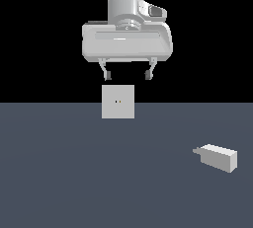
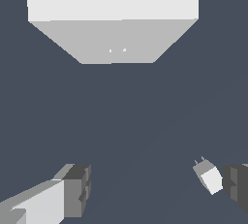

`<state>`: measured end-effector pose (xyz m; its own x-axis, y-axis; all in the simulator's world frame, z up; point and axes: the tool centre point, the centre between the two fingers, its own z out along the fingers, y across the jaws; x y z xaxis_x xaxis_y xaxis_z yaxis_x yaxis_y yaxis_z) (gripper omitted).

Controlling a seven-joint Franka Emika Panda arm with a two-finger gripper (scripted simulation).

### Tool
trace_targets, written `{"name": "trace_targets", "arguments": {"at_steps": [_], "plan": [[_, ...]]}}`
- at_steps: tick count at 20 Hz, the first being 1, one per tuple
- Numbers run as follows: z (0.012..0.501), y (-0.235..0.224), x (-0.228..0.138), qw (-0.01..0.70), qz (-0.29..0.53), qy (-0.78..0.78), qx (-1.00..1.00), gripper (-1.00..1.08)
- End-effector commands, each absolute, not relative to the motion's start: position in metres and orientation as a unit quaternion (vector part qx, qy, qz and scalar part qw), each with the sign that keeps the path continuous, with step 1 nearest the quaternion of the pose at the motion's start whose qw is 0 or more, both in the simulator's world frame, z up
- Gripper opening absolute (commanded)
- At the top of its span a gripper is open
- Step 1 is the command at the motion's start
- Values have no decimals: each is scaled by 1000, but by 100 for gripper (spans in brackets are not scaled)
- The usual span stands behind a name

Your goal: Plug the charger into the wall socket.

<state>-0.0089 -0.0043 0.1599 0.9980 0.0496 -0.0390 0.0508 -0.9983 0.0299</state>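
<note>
Black emptiness is sitting behind a flat slate-blue bench point(image 1: 74, 172). Above it my tool point(image 1: 127, 75) is hanging released, its two fingers standing well apart and gripping nothing, just over the top edge of the wall socket point(image 1: 118, 101). That square plate is floating upright above the bench, its two tiny holes facing the exterior view. Well apart from it, toward the exterior view's right, the charger point(image 1: 219, 156) is lying on the bench, its prong nub pointing toward that view's left.
</note>
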Motion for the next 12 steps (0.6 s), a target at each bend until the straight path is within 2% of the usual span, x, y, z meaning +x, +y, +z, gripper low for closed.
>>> {"name": "trace_targets", "arguments": {"at_steps": [1,12], "plan": [[160,-4,-9,15,-19,25,999,100],[151,-16,-23,12,-11,53,998,100]]}}
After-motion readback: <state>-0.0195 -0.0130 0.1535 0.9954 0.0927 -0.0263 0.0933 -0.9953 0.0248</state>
